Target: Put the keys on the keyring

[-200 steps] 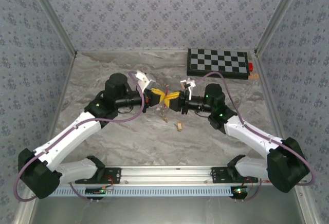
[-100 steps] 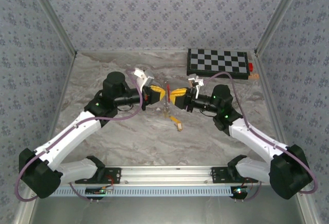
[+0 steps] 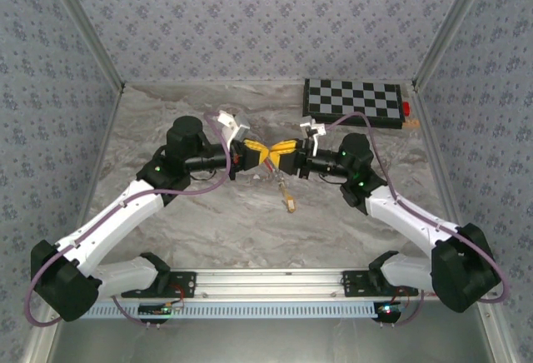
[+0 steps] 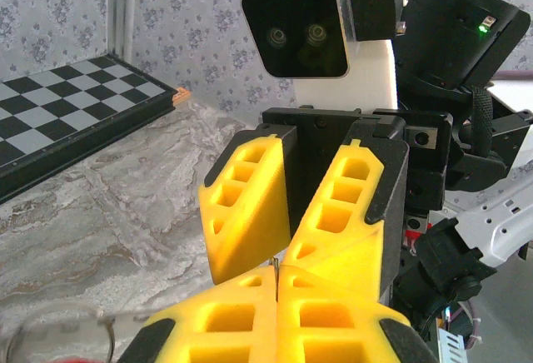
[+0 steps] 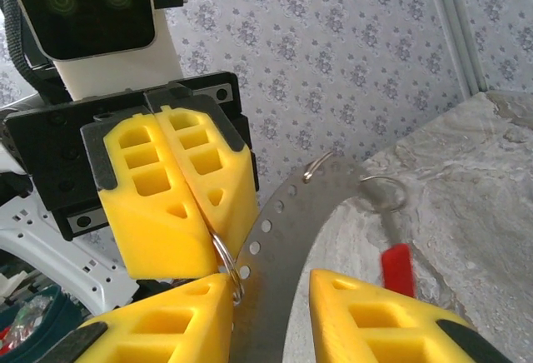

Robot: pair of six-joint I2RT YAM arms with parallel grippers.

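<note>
Tip-to-tip meeting above the mid-worktop (image 3: 183, 230)
Left end effector (image 3: 264, 154) clamps the keyring (image 5: 226, 265); right end effector (image 3: 280, 151) stands narrowly parted (a slim gap); open worktop flanks both, chessboard (image 3: 354, 101) at far edge.

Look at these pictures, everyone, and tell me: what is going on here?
Two pincers meet tip to tip above the middle of the table. The left pincer is shut on the keyring, holding it up. The right pincer faces it with its fingers apart, the ring's grey band running between them. A small tan key looks to lie on the table just in front, not yet on the ring.
</note>
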